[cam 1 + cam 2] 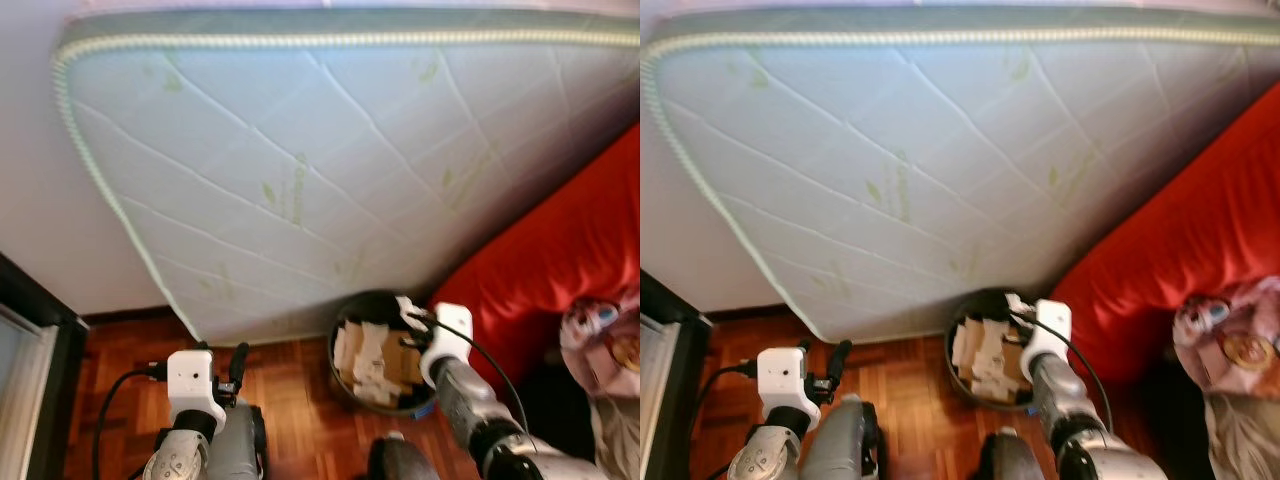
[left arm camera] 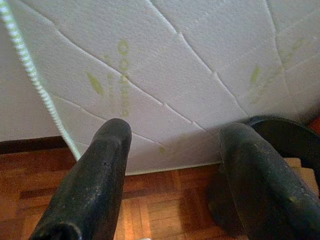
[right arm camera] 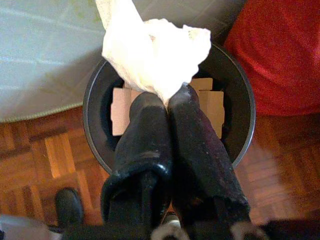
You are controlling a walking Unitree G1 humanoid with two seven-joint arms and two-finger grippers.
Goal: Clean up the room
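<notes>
right gripper (image 3: 167, 100) jaws pinch what looks like crumpled white paper (image 3: 155, 55) above black bin (image 3: 95, 95); left gripper (image 2: 172, 150) jaws spread.

right pincer (image 3: 167, 102) pinching white tissue (image 3: 155, 52) | above black bin (image 3: 95, 125) (cardboard (image 3: 120, 110) inside) | parquet floor (image 3: 40, 165)

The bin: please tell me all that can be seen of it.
The bin is round, black and open-topped, plastic by its look. It stands upright on the wood floor, between the leaning mattress and the red sofa. Flat cardboard pieces lie inside. The right gripper hangs over its mouth, fingers shut on a white tissue.
</notes>
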